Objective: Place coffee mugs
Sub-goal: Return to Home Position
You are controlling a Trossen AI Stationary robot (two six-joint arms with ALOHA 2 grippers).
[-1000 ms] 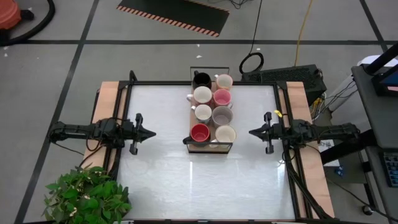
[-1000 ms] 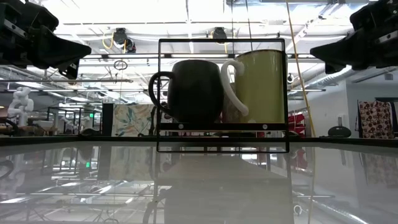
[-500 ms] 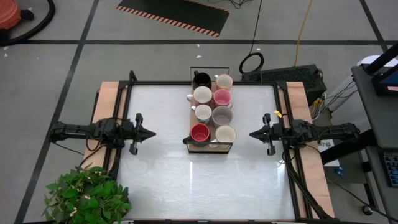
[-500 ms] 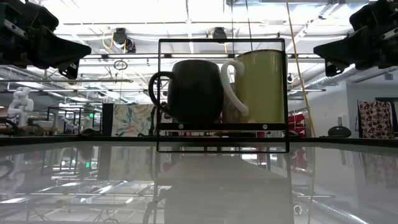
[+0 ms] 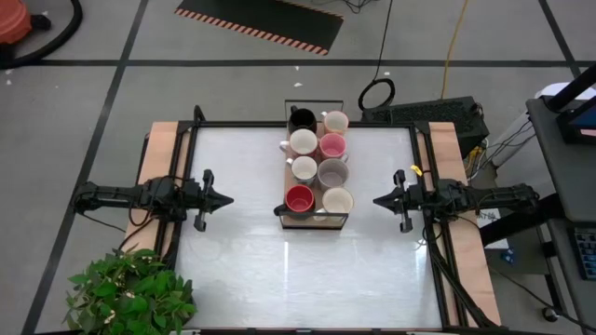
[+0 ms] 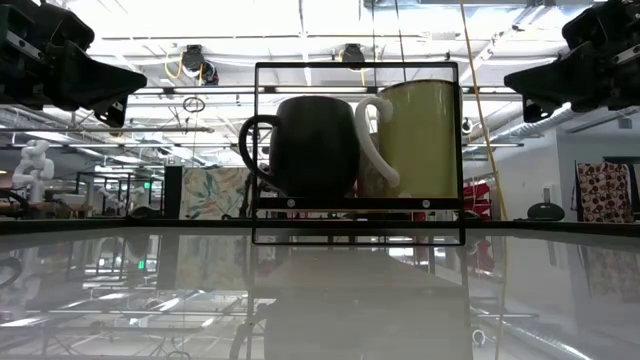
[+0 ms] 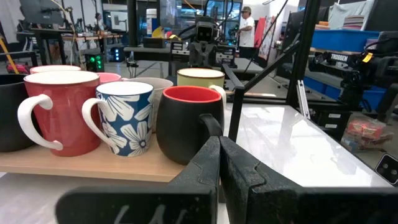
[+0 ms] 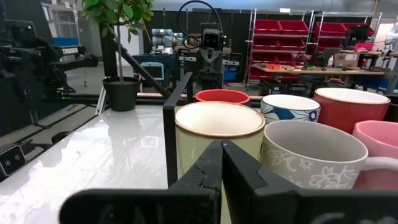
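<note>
Eight coffee mugs (image 5: 318,171) stand in two rows on the tray (image 5: 313,217) at mid worktop (image 5: 242,261). The left end effector (image 5: 226,199) and right end effector (image 5: 377,199) hang at each side, fingers together, empty. I think any final retreat should go level and slowly, clear of the tray.

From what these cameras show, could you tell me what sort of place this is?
Probably a robotics lab or workshop: racks of red bins line the room behind, the grey floor carries black tape lines, and cables trail across it.
</note>
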